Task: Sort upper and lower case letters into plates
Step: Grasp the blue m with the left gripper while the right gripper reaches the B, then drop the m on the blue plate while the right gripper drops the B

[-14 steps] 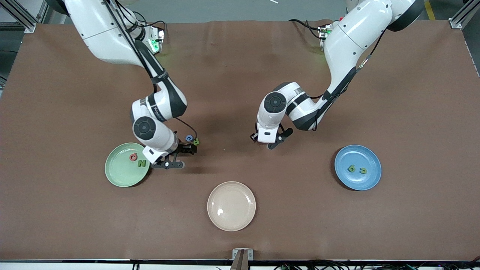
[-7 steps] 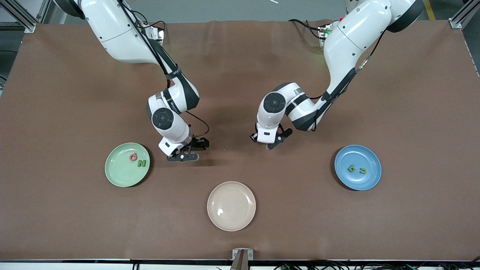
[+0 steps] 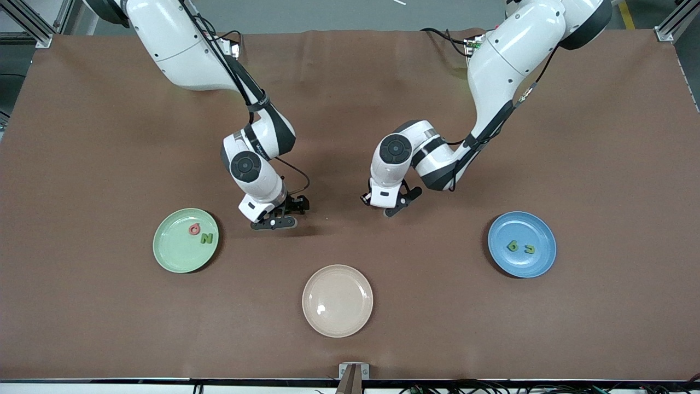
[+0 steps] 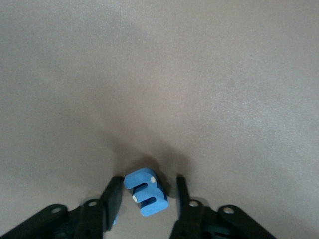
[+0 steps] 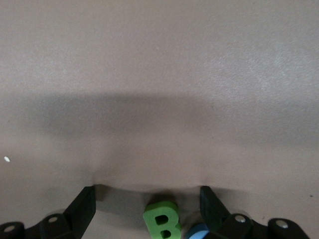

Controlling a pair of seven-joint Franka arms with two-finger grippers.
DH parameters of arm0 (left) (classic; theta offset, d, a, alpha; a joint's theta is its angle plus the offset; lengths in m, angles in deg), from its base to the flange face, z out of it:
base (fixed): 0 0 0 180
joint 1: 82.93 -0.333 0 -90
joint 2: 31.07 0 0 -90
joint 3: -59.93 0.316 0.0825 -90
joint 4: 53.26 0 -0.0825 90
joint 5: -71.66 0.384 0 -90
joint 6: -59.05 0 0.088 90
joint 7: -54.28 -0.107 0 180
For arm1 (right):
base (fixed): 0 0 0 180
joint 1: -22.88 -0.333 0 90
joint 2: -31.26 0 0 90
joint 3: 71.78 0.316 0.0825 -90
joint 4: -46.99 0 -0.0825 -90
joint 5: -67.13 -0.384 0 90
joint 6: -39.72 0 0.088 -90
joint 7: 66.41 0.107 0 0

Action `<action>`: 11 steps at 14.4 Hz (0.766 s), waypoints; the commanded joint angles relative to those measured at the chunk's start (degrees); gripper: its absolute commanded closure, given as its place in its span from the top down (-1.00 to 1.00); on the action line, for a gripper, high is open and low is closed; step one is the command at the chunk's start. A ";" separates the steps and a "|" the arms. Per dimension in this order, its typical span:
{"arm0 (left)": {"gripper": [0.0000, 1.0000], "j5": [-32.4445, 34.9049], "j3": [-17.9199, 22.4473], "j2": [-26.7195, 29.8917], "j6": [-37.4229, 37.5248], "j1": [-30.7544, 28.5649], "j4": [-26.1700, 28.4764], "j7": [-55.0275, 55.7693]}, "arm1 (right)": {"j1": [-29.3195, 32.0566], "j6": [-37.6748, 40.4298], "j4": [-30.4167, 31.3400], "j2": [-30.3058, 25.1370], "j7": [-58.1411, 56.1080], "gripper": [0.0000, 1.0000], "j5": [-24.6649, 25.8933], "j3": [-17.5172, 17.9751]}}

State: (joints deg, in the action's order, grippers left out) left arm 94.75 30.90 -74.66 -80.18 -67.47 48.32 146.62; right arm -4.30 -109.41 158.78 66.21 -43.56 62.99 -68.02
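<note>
Scanning the front view from its left edge, I see the light green plate (image 3: 186, 240) toward the right arm's end of the surface (image 3: 82, 164), carrying the pinkish red letter (image 3: 194, 229) and a green N (image 3: 206, 238). Since a second ago my right arm has swung off that plate's rim toward the middle, and its right end effector (image 3: 280, 214) now sits low over the bare surface with its fingers spread wide. The right wrist view shows a green B (image 5: 162, 221) standing between those open fingers, not yet pinched, with a blue letter (image 5: 198, 233) touching or just beside it. I judge this as a pickup about to begin.

The cream-beige plate (image 3: 337, 300), nearest the camera, holds nothing and has not moved.

My left arm has drifted only slightly, and its left end effector (image 3: 389, 203) is low over the surface. In the left wrist view its fingers stand close on either side of a blue chunky letter (image 4: 146, 192), narrowing on it. I cannot tell whether they touch it yet.

The blue plate (image 3: 521, 244), toward the left arm's end, keeps its two green letters (image 3: 520, 247) unchanged. So four letters are plated, and at least three more lie loose.
</note>
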 commanded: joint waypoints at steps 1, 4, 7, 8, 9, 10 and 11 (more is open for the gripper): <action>-0.57 1.52 0.47 -0.79 -0.43 0.98 -1.21 1.27 | -1.65 -0.19 2.91 -1.47 0.18 0.82 0.18 -0.50; -0.97 1.52 0.47 -0.35 -0.08 0.71 -1.65 0.66 | -2.87 2.60 3.61 -2.35 0.27 0.71 2.19 -1.11; -0.99 2.83 0.47 0.44 2.37 -0.69 -5.06 -0.48 | -2.88 6.04 3.18 -3.84 0.45 0.66 6.33 -1.55; -0.99 3.45 0.38 0.79 4.65 -1.74 -6.64 -1.88 | -2.88 6.40 3.09 -3.93 0.45 0.65 7.21 -1.56; -0.99 3.45 0.30 1.23 7.20 -2.88 -8.23 -4.59 | -2.53 6.40 3.09 -4.02 0.45 0.61 8.09 -1.64; -0.99 3.37 0.30 1.67 8.70 -3.94 -9.20 -7.32 | -2.35 6.31 3.09 -4.02 0.53 0.55 8.27 -1.56; -0.99 3.37 0.21 2.37 10.11 -5.51 -9.47 -10.13 | -2.35 6.23 2.91 -3.85 0.62 0.52 8.27 -1.56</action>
State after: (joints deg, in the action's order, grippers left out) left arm 97.28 31.31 -74.12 -73.56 -70.66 39.92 140.83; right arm -6.33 -103.12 159.66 64.20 -43.57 69.70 -69.07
